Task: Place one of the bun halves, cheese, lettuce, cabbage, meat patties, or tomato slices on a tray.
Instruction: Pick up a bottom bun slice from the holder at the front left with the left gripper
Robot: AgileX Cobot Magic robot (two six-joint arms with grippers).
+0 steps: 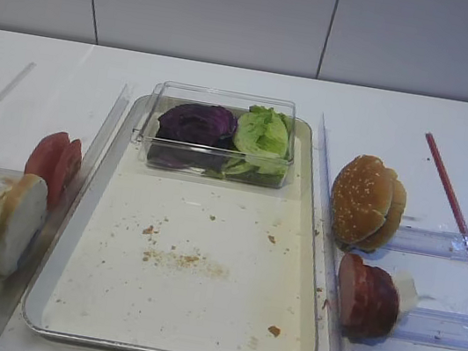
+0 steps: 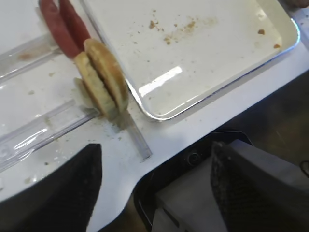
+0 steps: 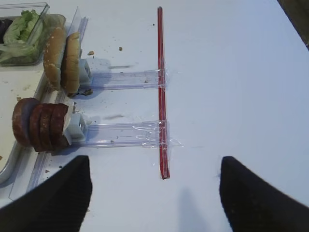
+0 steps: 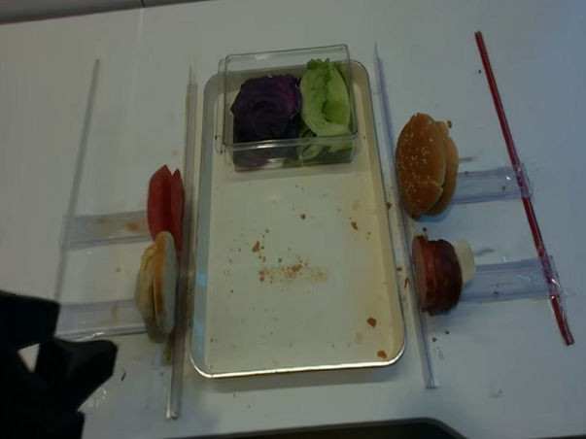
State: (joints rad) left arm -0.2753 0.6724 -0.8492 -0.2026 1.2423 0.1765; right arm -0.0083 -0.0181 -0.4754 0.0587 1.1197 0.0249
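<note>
The metal tray (image 1: pixel 194 312) lies mid-table, bare except for crumbs. Left of it, two flat pale bun halves (image 1: pixel 11 225) stand on edge in a clear rack, with tomato slices (image 1: pixel 53 163) behind them. Purple cabbage (image 1: pixel 196 125) and lettuce (image 1: pixel 262 136) sit in a clear box at the tray's far end. On the right stand meat patties (image 1: pixel 366 296) with cheese (image 1: pixel 405 290) against them. My left gripper (image 2: pixel 155 147) is open and empty at the table's front edge, below the bun halves (image 2: pixel 101 77). My right gripper (image 3: pixel 154 162) is open and empty over bare table, right of the patties (image 3: pixel 41 124).
Sesame-seeded domed buns (image 1: pixel 365 203) stand in a rack behind the patties. A red strip (image 3: pixel 161 87) is taped along the table's right side. Clear plastic rails flank the tray. A dark machine housing (image 2: pixel 231 193) sits below the table's front edge.
</note>
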